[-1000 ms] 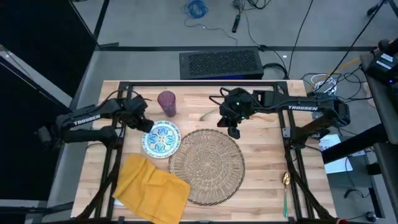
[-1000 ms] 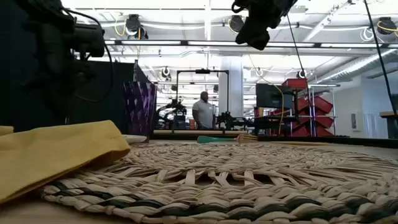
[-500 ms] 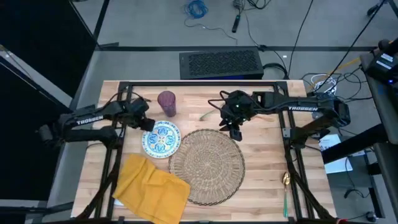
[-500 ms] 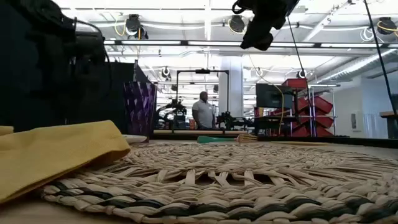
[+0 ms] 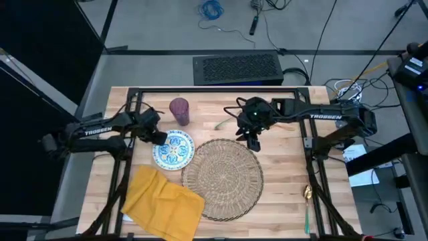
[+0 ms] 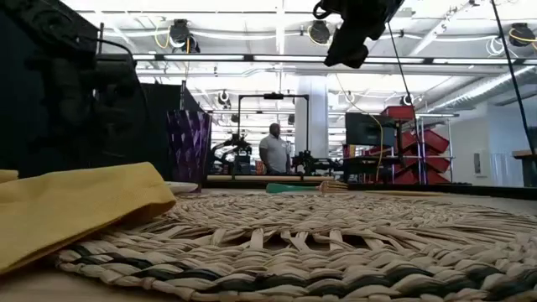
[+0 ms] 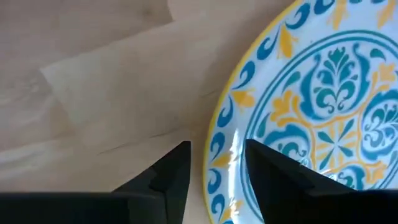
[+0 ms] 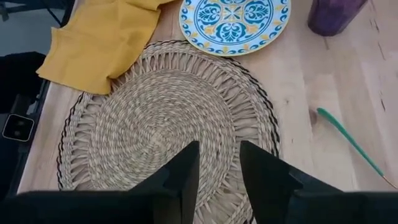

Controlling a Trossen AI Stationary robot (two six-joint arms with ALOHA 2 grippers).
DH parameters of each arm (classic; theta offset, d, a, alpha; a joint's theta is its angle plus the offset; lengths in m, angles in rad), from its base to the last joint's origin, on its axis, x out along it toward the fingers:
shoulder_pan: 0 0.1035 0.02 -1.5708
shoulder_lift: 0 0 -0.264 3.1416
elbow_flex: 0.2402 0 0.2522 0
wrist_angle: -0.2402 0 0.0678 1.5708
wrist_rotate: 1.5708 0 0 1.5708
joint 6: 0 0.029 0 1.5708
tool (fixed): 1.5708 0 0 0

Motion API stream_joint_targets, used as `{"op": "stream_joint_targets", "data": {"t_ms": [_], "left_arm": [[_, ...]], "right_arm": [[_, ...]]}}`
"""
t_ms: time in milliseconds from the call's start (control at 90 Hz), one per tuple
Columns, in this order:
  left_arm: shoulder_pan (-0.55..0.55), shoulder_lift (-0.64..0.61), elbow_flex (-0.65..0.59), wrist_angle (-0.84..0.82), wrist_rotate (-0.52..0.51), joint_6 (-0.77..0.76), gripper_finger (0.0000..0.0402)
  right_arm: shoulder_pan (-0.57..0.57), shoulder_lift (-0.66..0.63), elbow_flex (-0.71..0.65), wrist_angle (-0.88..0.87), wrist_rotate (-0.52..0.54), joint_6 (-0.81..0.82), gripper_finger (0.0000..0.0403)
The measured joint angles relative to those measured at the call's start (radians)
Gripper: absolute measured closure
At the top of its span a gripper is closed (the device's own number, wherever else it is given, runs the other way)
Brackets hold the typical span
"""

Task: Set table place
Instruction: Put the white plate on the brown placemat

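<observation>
Wooden table [image 5: 281,174] carries mat [image 5: 222,178] and plate [image 5: 173,150]. Left gripper [image 7: 214,163], fingers parted, straddles the plate's rim, apparently without contact. Right gripper [image 8: 217,165] hovers parted above the mat's edge.

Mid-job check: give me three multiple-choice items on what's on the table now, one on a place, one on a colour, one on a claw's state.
1. Where is the plate?
A. centred on the mat
B. on the table beside the mat
C. on the napkin

2. What colour is the napkin?
A. yellow
B. red
C. white

3. The left claw is:
A. shut on the tumbler
B. open, straddling the plate's rim
C. parked off the table

Answers:
1 B: the high view shows the plate just outside the mat, its edge about meeting the mat's.
2 A: yellow in every view that shows it.
3 B: the left wrist view shows one finger on either side of the rim.
</observation>
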Motion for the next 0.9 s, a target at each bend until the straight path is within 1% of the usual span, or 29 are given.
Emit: {"op": "stream_joint_targets", "data": {"t_ms": [233, 378, 478, 522, 589, 733, 767, 900], "left_arm": [[-0.008, 0.025, 0.0, 0.003, 0.0, 0.001, 0.0263], [-0.034, 0.067, -0.015, 0.077, 0.004, -0.006, 0.0263], [-0.048, 0.091, -0.017, 0.09, 0.014, -0.007, 0.0268], [-0.052, 0.095, -0.016, 0.09, 0.014, -0.005, 0.0276], [-0.056, 0.091, -0.018, 0.09, 0.013, -0.006, 0.0299], [-0.06, 0.071, -0.019, 0.107, 0.051, 0.024, 0.0381], [-0.06, 0.067, -0.019, 0.104, 0.053, 0.025, 0.0389], [-0.059, 0.06, -0.016, 0.092, 0.056, 0.04, 0.0399]], "right_arm": [[0.0, 0.0, 0.0, 0.0, 0.0, 0.003, 0.03], [0.0, 0.0, 0.0, 0.0, 0.0, 0.003, 0.03], [0.0, 0.0, 0.0, 0.0, 0.0, 0.004, 0.03], [0.0, 0.0, 0.0, -0.001, 0.0, 0.004, 0.03], [0.0, 0.0, 0.0, 0.0, 0.0, 0.004, 0.03], [-0.001, 0.0, 0.0, 0.003, 0.0, 0.004, 0.03], [-0.001, 0.0, 0.0, 0.006, 0.0, 0.004, 0.03], [-0.001, 0.0, 0.0, 0.015, 0.002, 0.008, 0.03]]}}
